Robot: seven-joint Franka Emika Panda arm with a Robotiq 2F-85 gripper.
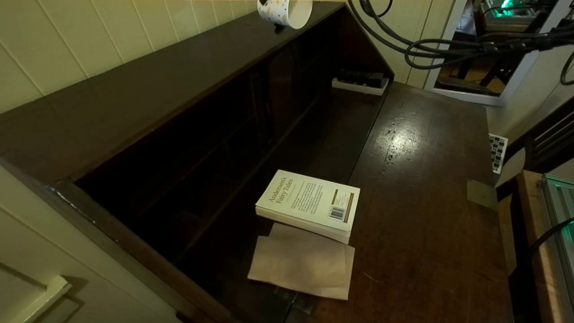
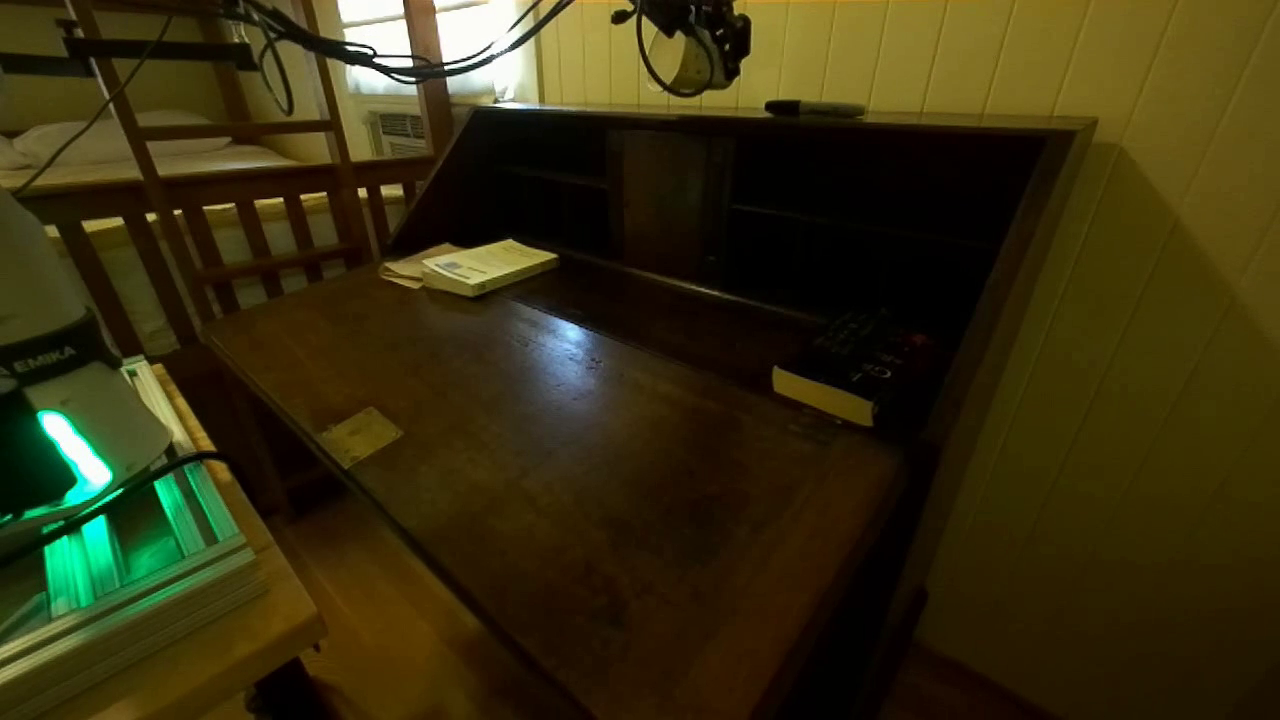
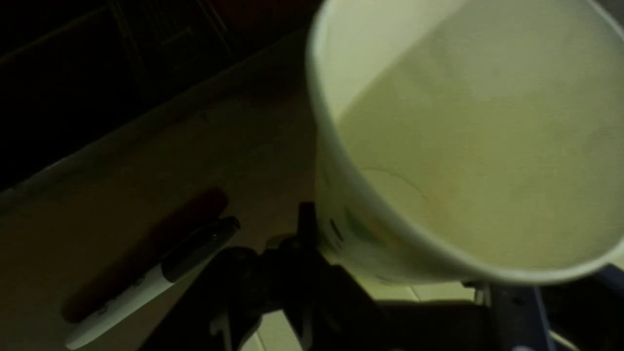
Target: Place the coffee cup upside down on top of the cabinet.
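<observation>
In an exterior view the cup point(image 1: 287, 13) hangs tipped on its side above the cabinet point(image 1: 179, 67), mouth turned to the lower right. In an exterior view the arm point(image 2: 60, 270) stands at the left edge; the tool point(image 2: 698, 52) hangs from the top, higher than the marker point(image 2: 815, 108) on the cabinet. In the wrist view the fingers point(image 3: 302, 273) flank the cup, pinching it.

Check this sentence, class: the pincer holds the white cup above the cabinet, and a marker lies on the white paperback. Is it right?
Wrong about the marker: an exterior view shows it on top of the cabinet, not on the white paperback. The rest stands.
</observation>
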